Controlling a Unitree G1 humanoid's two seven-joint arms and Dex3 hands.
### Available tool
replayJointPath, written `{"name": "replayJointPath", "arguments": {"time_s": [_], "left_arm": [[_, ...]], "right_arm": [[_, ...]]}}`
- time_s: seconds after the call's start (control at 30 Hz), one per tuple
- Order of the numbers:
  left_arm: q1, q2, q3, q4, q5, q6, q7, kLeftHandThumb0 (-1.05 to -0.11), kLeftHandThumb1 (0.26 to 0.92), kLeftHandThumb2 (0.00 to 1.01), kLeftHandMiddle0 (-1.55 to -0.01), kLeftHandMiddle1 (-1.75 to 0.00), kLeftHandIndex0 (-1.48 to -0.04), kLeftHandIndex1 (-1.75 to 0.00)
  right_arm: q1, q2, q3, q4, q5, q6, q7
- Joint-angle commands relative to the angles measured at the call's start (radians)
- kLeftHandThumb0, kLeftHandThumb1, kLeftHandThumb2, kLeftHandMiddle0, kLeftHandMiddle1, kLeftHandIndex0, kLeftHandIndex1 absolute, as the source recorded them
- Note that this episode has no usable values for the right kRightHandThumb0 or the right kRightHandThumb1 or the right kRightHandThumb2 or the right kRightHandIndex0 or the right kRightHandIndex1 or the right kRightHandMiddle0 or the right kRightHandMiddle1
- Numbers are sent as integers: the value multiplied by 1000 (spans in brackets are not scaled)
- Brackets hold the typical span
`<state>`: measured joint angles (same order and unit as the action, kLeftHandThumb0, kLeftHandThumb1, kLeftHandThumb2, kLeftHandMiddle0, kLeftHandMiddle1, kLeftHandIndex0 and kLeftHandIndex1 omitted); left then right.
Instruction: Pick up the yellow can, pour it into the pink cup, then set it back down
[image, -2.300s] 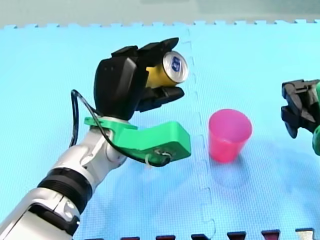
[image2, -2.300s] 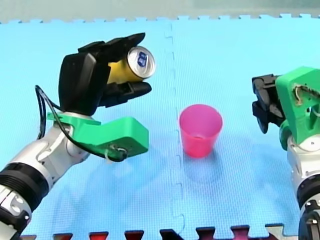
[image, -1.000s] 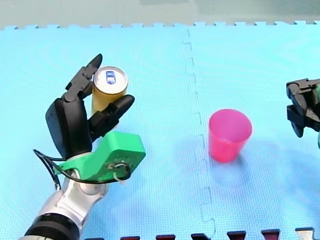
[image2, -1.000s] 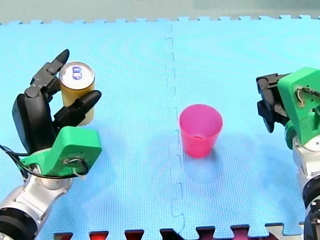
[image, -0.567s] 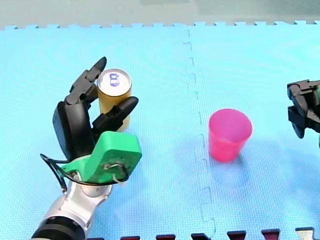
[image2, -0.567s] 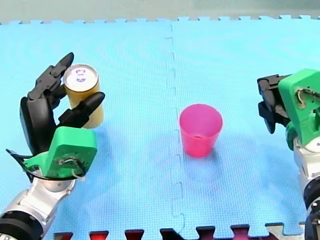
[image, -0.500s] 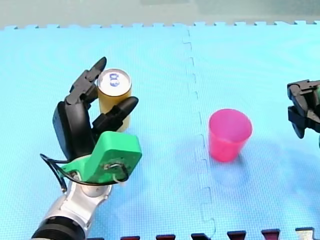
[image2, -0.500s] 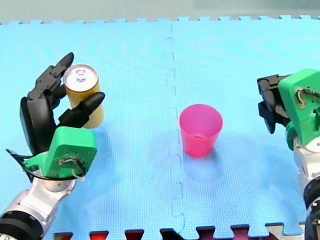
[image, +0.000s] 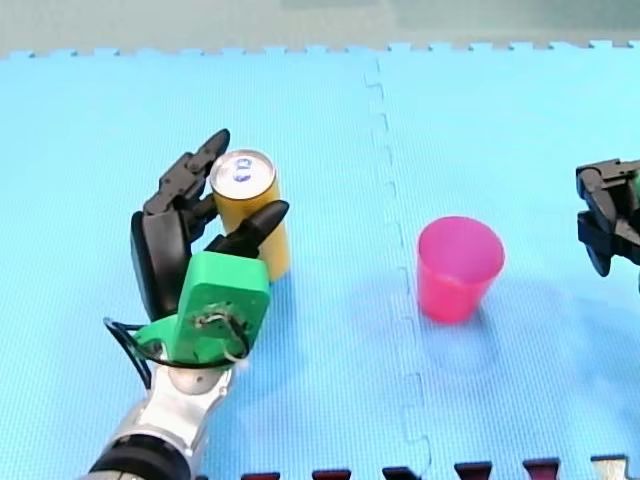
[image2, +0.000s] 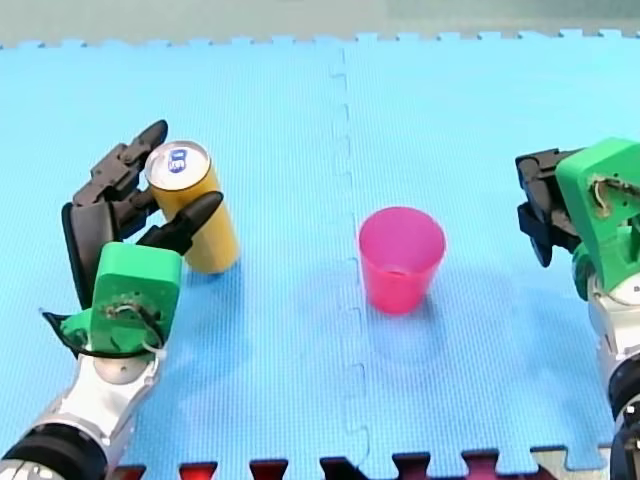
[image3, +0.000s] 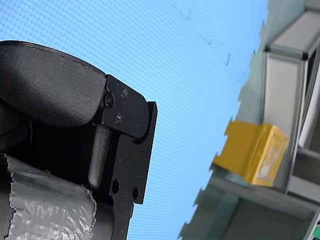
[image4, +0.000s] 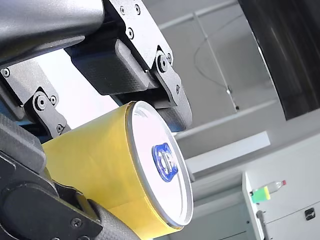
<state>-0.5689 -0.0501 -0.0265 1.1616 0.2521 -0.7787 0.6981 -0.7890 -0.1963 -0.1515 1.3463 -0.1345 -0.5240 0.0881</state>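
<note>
Blue foam mat (image: 330, 110) is covering the whole floor area, with a puzzle seam running down the middle. Left arm is coming in from the near-left corner, carrying a green wrist mount (image: 215, 305). Left hand (image: 165, 250) is sitting left of the seam and wrapping the can (image: 275, 250): thumb (image2: 190, 222) is crossing the can's near side, and the other fingers (image2: 125, 170) are reaching up along its far-left side by the rim. The second wrist view is showing finger links pressing against the can wall on both sides, so the hand is gripping it, though the fingers are only part curled. Right hand (image2: 540, 210) is hanging at the right edge, holding nothing; can't tell how far it's open. Pink cup (image: 458, 268) is standing upright just right of the seam, well apart from both hands. Can is being held roughly upright with its silver lid up, well left of the cup, base still a little above the mat.
</note>
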Motion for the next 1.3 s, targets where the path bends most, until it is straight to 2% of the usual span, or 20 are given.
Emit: {"name": "replayJointPath", "arguments": {"time_s": [0.0,0.3,0.63,0.8,1.27], "left_arm": [[-14,0,6,10,-4,-16,-3,-336,818,0,-1246,-16,-1160,0],[-10,-15,21,36,-16,-39,-37,-330,820,1,-1250,-11,-1157,0],[-11,-17,8,45,10,-23,-21,-328,822,1,-1252,-7,-1155,0],[-35,-34,1,70,22,11,11,-327,822,0,-1253,-6,-1162,-3],[-28,-32,-33,106,59,31,37,-323,819,0,-1253,-2,-1168,-1]], "right_arm": [[3,-5,-1,0,0,-5,-2],[3,-10,-2,-1,0,-8,2],[3,-11,0,0,-2,-11,0],[4,-12,-2,-1,0,-15,1],[8,-14,2,-2,-3,-21,-2]]}}
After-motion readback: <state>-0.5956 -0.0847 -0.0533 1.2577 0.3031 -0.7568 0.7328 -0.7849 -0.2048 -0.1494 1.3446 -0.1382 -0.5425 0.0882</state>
